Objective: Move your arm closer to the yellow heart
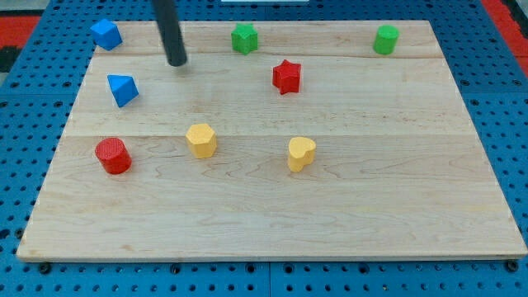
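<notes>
The board [272, 206] is pale wood with visible grain (it lies on a blue perforated surface [25, 181]). The blocks look smooth and matte. My tip [177, 62] is a plain dark rod end; it has no jaws, so nothing is held, and it touches no block. The rod comes down from the view's top, slightly tilted. The yellow heart [301, 153] is well apart from my tip, toward the view's bottom right. The blue triangular block [122, 89] is near, at lower left.
</notes>
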Robot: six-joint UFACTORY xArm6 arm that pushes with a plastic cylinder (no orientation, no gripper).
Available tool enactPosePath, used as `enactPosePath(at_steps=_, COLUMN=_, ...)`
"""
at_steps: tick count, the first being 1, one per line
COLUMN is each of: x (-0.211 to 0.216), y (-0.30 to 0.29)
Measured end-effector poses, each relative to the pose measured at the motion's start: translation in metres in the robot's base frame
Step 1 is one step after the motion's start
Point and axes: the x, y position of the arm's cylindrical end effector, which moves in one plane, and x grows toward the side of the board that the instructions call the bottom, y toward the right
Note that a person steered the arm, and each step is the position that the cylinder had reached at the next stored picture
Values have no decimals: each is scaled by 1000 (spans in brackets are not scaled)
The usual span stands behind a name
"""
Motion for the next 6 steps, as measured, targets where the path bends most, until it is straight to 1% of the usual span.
enactPosePath(at_steps=3, x=124, y=89)
enactPosePath(at_steps=4, x=155, y=102)
enactPosePath(at_steps=5, x=185, y=102)
enactPosePath(at_steps=6, x=206, y=83)
